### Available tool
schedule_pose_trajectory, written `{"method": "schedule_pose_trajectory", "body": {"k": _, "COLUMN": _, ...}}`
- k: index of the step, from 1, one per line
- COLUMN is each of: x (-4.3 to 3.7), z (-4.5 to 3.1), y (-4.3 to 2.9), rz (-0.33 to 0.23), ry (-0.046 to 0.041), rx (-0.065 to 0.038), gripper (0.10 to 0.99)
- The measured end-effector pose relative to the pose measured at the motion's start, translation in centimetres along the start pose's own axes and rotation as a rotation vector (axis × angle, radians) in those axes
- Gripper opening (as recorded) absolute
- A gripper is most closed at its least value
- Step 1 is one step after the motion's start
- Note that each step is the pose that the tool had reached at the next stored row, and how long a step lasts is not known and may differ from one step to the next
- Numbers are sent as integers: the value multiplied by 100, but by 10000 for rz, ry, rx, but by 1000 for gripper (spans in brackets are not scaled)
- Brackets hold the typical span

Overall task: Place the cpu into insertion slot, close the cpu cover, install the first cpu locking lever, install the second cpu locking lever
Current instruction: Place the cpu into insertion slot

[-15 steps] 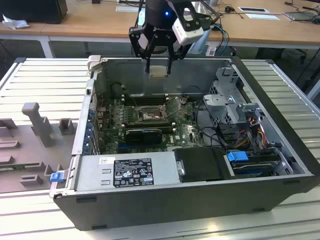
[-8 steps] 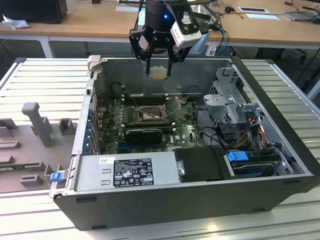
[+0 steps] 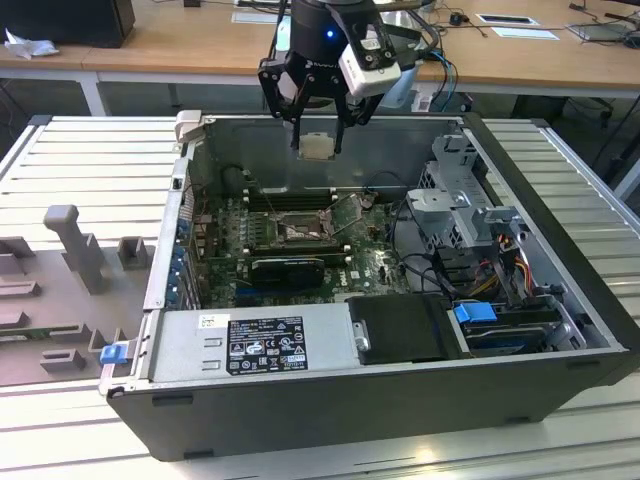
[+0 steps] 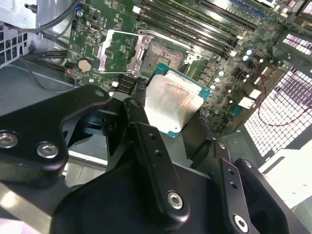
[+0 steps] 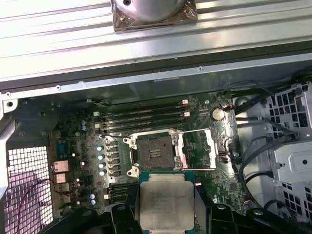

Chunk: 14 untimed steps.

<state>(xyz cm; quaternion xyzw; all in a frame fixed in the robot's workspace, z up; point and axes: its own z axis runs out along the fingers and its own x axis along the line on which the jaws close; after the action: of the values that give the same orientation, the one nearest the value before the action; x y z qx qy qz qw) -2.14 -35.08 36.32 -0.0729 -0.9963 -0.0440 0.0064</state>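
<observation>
Exterior view: chip held aloft over an open computer case [image 3: 560, 330].
1 gripper [image 3: 317, 140] pinches the chip [image 3: 316, 148] flat between its 2 fingers, near the case's far wall. The socket [image 3: 300, 228] lies below on the green board [image 3: 370, 262], well apart and bare. Its cover [image 3: 346, 214] is swung open on the exterior view's right.

you get bright, even overhead room light in the exterior view: the ribbed table [image 3: 90, 150] shines pale, while the inside of the computer case [image 3: 240, 145] sits in softer shade. a small blue lamp [image 3: 327, 35] glows above the case's far wall. in the second wrist view the cpu [image 4: 170, 105] top flares white with glare, and the perforated wall [image 4: 287, 112] at the case's edge blooms bright with a magenta cast.
</observation>
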Motion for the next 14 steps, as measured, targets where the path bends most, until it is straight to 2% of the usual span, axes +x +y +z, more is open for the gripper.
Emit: {"method": "schedule_pose_trajectory", "body": {"k": 14, "x": 0, "z": 11, "y": -1, "rz": 920, "ry": -85, "rx": 20, "gripper": 541}}
